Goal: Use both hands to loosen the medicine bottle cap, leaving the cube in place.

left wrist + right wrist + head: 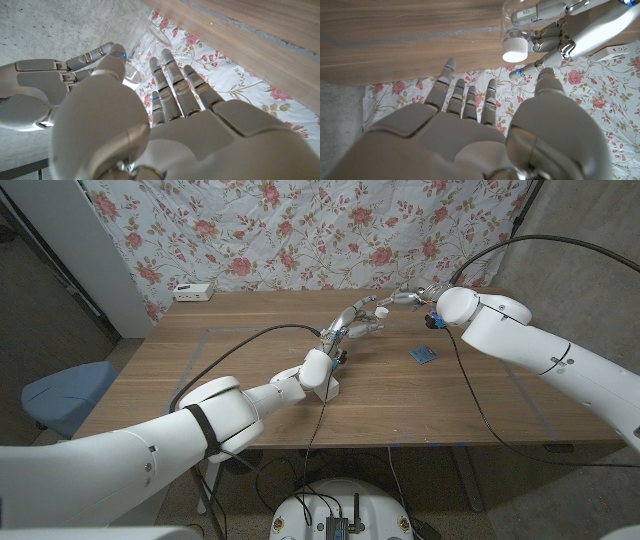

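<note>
While my left hand (352,322) grips the clear bottle (520,20) above the far middle of the table (200,370), my right hand (410,297) waits just beside its white cap (515,49), fingers spread, holding nothing; a flat blue square (424,354) lies nearby.

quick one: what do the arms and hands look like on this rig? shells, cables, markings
Both arms have glossy white rounded shells. The left arm wears a black band, and black cables trail along both. The left hand and right hand are pale grey and segmented, with small blue lights at some fingertips.
</note>
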`<state>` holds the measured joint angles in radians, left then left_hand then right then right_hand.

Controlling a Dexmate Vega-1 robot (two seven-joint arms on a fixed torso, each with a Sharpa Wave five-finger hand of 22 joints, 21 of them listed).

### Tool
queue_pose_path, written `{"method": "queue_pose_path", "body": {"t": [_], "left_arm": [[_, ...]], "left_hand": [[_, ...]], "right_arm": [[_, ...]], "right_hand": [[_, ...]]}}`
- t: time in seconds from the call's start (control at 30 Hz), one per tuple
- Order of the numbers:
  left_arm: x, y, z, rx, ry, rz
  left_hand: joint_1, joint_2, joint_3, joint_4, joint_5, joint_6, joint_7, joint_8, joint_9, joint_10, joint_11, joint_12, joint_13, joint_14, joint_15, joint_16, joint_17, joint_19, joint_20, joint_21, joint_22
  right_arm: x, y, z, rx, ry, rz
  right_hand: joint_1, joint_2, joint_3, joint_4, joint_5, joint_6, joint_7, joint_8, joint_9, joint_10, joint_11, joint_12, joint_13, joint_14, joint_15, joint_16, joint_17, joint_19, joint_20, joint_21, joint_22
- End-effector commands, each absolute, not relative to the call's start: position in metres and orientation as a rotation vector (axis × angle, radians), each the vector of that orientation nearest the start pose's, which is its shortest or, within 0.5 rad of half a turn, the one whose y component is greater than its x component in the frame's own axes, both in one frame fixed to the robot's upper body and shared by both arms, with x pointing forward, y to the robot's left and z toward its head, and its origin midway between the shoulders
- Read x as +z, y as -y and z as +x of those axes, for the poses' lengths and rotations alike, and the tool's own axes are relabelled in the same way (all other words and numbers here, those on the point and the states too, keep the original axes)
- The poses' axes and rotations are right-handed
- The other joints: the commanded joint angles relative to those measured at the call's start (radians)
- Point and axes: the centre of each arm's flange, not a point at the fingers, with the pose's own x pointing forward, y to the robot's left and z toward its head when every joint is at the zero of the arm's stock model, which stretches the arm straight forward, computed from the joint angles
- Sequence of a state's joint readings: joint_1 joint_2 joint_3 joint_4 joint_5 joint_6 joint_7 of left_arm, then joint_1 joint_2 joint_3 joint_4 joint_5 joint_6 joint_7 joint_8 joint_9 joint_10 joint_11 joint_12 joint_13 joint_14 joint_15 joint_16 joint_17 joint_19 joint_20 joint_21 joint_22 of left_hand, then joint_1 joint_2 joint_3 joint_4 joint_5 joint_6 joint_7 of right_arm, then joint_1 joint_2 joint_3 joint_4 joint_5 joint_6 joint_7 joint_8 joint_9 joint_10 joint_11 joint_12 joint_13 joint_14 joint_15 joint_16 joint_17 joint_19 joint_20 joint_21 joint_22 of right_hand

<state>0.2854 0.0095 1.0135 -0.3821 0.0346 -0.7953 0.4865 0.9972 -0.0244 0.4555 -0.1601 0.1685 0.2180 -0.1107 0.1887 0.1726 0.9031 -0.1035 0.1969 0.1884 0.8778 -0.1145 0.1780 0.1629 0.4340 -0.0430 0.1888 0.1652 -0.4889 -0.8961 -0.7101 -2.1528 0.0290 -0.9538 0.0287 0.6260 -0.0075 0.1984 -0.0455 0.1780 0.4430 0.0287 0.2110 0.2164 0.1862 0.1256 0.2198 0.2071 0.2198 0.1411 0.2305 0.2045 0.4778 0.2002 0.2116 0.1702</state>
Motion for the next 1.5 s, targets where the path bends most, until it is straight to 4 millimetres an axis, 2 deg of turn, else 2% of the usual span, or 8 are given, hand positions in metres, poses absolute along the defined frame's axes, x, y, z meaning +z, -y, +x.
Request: {"method": "queue_pose_path", "body": {"t": [0.03,0.43,0.7,0.73,1.07,1.5], "left_arm": [[-0.002,-0.024,0.671,-0.26,0.993,0.575],[-0.008,-0.03,0.663,-0.244,1.041,0.536],[-0.005,-0.035,0.658,-0.227,1.08,0.519],[-0.005,-0.035,0.658,-0.225,1.083,0.517],[-0.002,-0.038,0.654,-0.218,1.113,0.505],[-0.005,-0.038,0.654,-0.22,1.106,0.497]], "left_hand": [[0.003,0.006,-0.005,0.004,0.007,0.012,0.004,0.006,0.003,0.065,-0.054,0.009,0.002,0.008,-0.106,0.002,0.002,0.012,-0.034,0.006,0.002],[0.004,0.006,-0.009,0.005,0.007,0.026,0.008,0.007,0.003,0.068,-0.058,0.007,0.001,0.01,-0.106,0.001,0.002,0.015,-0.035,0.005,0.002],[0.005,0.009,-0.01,0.007,0.008,0.034,0.009,0.007,0.003,0.069,-0.062,0.006,0.001,0.01,-0.106,-0.001,0.001,0.016,-0.036,0.004,0.002],[0.004,0.009,-0.01,0.007,0.008,0.035,0.009,0.007,0.003,0.068,-0.055,0.005,0.001,0.011,-0.106,-0.001,0.001,0.016,-0.036,0.004,0.002],[0.006,0.01,-0.011,0.008,0.008,0.037,0.01,0.005,0.003,0.068,-0.055,0.004,0.0,0.01,-0.106,-0.002,0.0,0.016,-0.035,0.003,0.002],[0.004,0.011,-0.013,0.01,0.008,0.04,0.01,0.003,0.003,0.07,-0.057,0.003,0.0,0.009,-0.105,-0.003,0.0,0.016,-0.036,0.001,0.002]], "right_arm": [[0.117,0.219,0.542,-0.058,0.292,-1.051],[0.117,0.219,0.536,-0.07,0.293,-1.047],[0.12,0.216,0.532,-0.08,0.3,-1.05],[0.12,0.216,0.532,-0.079,0.301,-1.051],[0.121,0.212,0.528,-0.077,0.293,-1.062],[0.124,0.194,0.52,-0.031,0.235,-1.137]], "right_hand": [[-0.009,0.0,-0.006,0.002,0.009,0.005,0.009,0.0,0.003,0.002,0.006,0.001,0.003,0.01,0.006,0.006,0.003,0.011,-0.002,0.004,0.004],[-0.021,-0.001,-0.011,0.005,0.011,0.001,0.013,-0.001,0.003,0.001,0.009,0.0,0.004,0.013,0.008,0.005,0.003,0.013,-0.001,0.003,0.005],[-0.024,-0.002,-0.013,0.004,0.013,0.001,0.017,-0.001,0.003,0.002,0.013,-0.001,0.004,0.014,0.009,0.004,0.002,0.016,-0.002,0.002,0.005],[-0.025,-0.002,-0.013,0.004,0.013,0.002,0.017,-0.001,0.003,0.002,0.013,-0.001,0.004,0.015,0.009,0.005,0.002,0.018,-0.002,0.002,0.005],[-0.026,0.0,-0.014,0.001,0.016,0.007,0.023,0.001,0.003,0.007,0.018,0.0,0.004,0.024,0.01,0.006,0.001,0.034,0.004,0.006,0.005],[-0.048,-0.004,-0.024,0.008,0.018,0.007,0.032,0.0,0.004,-0.002,0.026,-0.005,0.004,0.019,0.021,0.002,0.002,0.036,0.012,0.002,0.005]]}}
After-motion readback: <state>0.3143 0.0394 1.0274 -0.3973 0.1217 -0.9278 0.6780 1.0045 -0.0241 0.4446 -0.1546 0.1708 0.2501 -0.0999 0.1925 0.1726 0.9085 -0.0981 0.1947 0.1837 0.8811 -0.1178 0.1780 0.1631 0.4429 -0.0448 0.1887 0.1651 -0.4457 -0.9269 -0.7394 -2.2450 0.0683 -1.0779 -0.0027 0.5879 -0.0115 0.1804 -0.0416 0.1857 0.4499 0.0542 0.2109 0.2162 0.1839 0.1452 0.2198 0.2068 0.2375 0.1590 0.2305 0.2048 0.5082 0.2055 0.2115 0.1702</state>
